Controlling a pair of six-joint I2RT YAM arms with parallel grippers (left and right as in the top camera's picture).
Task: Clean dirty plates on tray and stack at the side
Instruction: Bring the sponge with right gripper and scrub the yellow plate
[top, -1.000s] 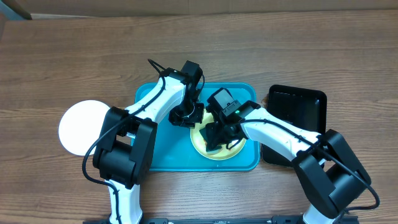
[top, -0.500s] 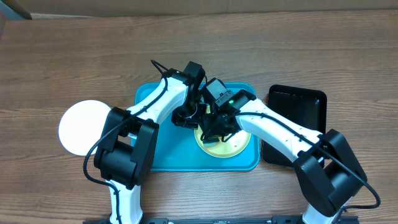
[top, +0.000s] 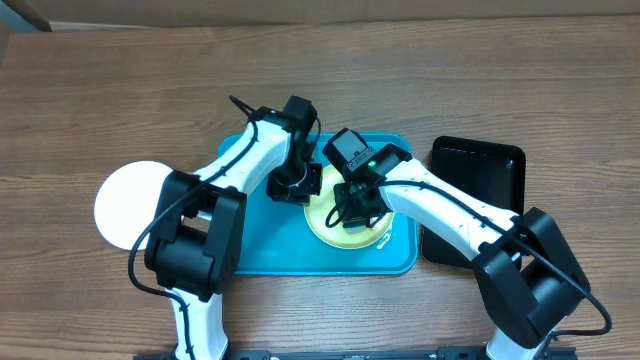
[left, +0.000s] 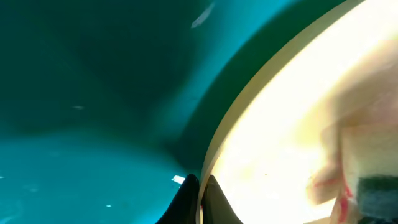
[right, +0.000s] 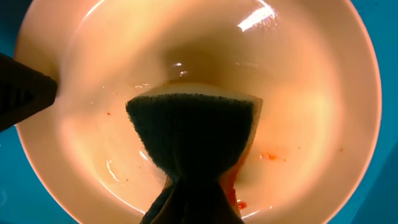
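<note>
Both arms reach in over the blue tray (top: 260, 250). The left gripper (left: 199, 200) is pinched tight on the rim of the yellow plate (right: 311, 93), which sits in the tray. The right gripper (right: 189, 202) points down, clamping a dark sponge (right: 193, 130) against the plate's inside (reddish smears (right: 268, 156) beside it). A white plate (top: 130, 205) lies on the table left of the tray, and a black tray (top: 480, 170) sits to the right.

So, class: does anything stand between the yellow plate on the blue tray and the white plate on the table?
Only the robot. The left arm reaches across the tray between the yellow plate and the white plate, left claw shut on the yellow rim; the right claw holds a sponge on it. Nothing loose lies between.
</note>
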